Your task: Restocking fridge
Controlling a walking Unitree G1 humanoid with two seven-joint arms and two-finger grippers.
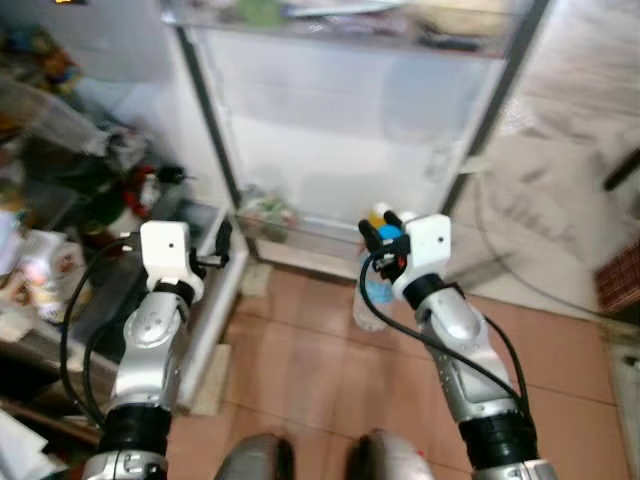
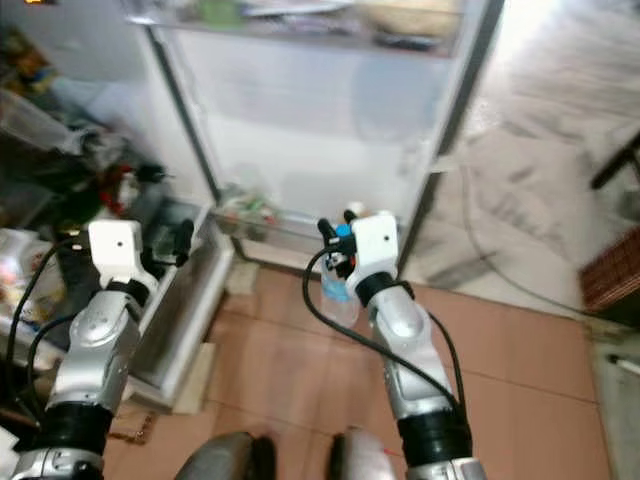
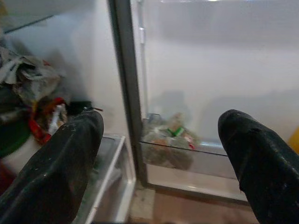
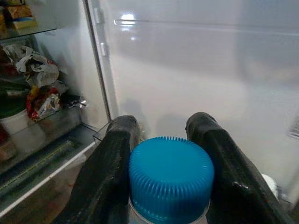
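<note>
A clear plastic bottle with a ribbed blue cap [image 4: 171, 176] is pinched at the neck by the right gripper [image 1: 385, 236], held low before the white inner face of the open fridge door [image 1: 350, 130]. The left gripper [image 3: 159, 163] is held spread and empty near the fridge's clear bottom drawer [image 1: 205, 228]. A crumpled bag of produce [image 3: 170, 140] is seen in the door's bottom shelf.

Tiled floor [image 1: 300, 370], door shelf [image 3: 187, 154] w/ packets [image 3: 170, 137]
</note>
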